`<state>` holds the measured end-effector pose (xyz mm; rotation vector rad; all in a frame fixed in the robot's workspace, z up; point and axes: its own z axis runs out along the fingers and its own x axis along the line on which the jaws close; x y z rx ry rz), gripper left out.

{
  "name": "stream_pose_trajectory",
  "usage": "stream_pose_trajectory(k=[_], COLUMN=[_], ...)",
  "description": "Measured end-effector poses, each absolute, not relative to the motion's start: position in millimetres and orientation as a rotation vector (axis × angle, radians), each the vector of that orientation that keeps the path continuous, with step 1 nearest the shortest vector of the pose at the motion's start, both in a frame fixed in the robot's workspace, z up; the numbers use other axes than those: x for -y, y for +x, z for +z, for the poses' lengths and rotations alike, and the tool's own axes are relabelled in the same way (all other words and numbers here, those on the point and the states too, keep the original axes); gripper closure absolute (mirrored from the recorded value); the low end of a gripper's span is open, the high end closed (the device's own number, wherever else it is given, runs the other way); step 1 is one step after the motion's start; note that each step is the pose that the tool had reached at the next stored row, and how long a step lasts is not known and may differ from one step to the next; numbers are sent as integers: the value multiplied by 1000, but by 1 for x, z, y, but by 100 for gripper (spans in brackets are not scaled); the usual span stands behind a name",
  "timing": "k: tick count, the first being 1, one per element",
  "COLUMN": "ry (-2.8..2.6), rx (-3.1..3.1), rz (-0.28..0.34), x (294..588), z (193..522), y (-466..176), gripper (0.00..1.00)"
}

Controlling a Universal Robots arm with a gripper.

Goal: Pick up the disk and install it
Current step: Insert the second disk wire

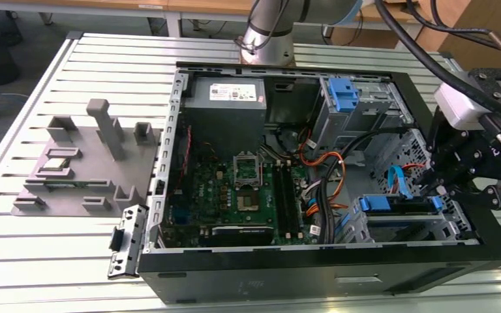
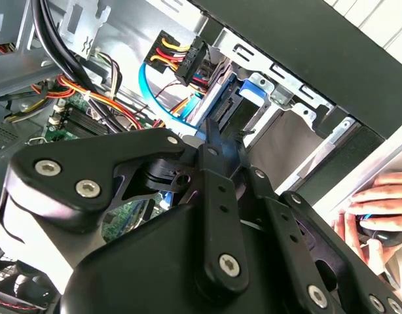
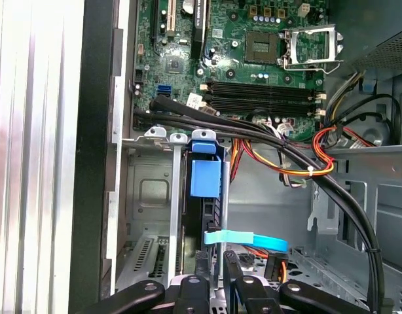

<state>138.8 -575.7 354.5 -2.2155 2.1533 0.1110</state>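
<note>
disk (image 3: 204, 190) sits edge-up in the bay by the case (image 1: 320, 277) front wall, blue rail on top; tool (image 3: 214, 261) hangs right at its cabled end, fingers pressed near together, pinching nothing.

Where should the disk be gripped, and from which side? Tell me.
Probably by its blue tab, coming in through the open side of the case. The disk stands on edge in its bay, with cage walls covering both faces, so only that narrow edge is exposed.

Disk (image 3: 204, 196) mostly sunk in its bay, perhaps seated; jaws' tips in view
</note>
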Motion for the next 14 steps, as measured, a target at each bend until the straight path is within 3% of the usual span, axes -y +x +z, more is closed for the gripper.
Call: stream_pose_trajectory(k=[14], ry=[-2216], rx=[-2153], rz=[111], x=[576], z=[358], y=[139], gripper=[76])
